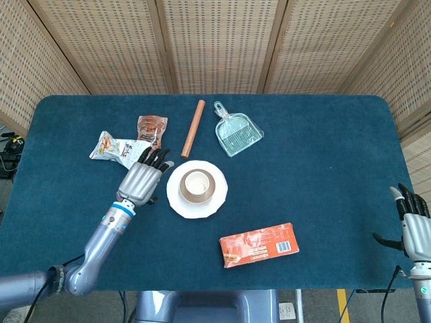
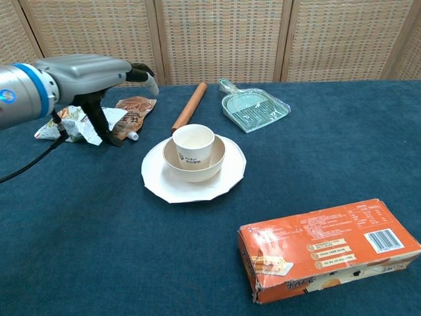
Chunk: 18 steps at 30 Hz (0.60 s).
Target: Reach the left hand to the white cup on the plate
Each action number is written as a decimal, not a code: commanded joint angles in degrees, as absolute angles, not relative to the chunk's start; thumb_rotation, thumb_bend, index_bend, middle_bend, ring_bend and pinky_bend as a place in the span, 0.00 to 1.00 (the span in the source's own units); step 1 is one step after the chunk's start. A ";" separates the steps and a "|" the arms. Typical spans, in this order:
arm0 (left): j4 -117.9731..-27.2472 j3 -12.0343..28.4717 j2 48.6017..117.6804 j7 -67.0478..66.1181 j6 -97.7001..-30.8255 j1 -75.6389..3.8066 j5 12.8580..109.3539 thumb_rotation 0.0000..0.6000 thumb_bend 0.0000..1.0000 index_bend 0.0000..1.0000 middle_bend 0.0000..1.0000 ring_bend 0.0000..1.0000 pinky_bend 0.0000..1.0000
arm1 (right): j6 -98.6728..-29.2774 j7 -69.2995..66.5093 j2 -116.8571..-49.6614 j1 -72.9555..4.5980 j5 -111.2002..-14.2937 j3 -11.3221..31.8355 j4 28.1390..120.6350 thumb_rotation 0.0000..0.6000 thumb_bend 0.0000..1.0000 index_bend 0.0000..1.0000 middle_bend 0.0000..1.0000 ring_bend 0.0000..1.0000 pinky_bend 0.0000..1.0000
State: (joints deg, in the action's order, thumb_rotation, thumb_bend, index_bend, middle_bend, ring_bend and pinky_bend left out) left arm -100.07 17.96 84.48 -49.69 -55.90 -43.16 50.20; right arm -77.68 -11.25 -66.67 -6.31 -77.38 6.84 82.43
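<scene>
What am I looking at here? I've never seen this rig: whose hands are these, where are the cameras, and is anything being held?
It is a two-armed robot at a table covered in blue cloth. One picture looks down from its head, the other looks forward from its chest.

The left hand hangs by the plate, fingers apart, holding nothing. The right hand waits at the table's edge, also holding nothing; only the head view shows it.

On the plate sits a bowl with the white cup inside. Around them lie two snack bags, a wooden rod, a clear dustpan and an orange box.
</scene>
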 commanded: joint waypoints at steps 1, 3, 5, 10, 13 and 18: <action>-94.47 19.51 88.55 -51.69 -52.03 -49.76 43.05 1.00 0.06 0.14 0.00 0.00 0.00 | -77.09 -12.03 -66.81 -6.40 -76.35 7.44 81.46 1.00 0.13 0.00 0.00 0.00 0.00; -92.53 19.62 89.57 -51.94 -50.84 -52.27 40.28 1.00 0.06 0.15 0.00 0.00 0.00 | -77.00 -12.24 -66.86 -6.36 -76.10 7.58 81.07 1.00 0.13 0.00 0.00 0.00 0.00; -90.79 19.76 90.49 -51.78 -49.67 -54.38 38.10 1.00 0.09 0.16 0.00 0.00 0.00 | -76.82 -12.50 -66.89 -6.35 -75.78 7.74 80.82 1.00 0.13 0.00 0.00 0.00 0.00; -86.86 19.23 92.55 -51.12 -48.24 -58.42 34.73 1.00 0.13 0.21 0.00 0.00 0.00 | -76.97 -12.89 -66.72 -6.11 -75.16 8.17 80.54 1.00 0.13 0.00 0.00 0.00 0.00; -85.16 18.55 93.65 -50.61 -47.67 -60.30 33.24 1.00 0.15 0.25 0.00 0.00 0.00 | -77.21 -13.01 -66.63 -5.96 -74.99 8.39 80.44 1.00 0.13 0.00 0.00 0.00 0.00; -84.70 17.09 94.26 -48.97 -48.39 -62.13 32.88 1.00 0.22 0.37 0.00 0.00 0.00 | -77.30 -13.10 -66.70 -5.80 -74.86 8.53 80.10 1.00 0.13 0.00 0.00 0.00 0.00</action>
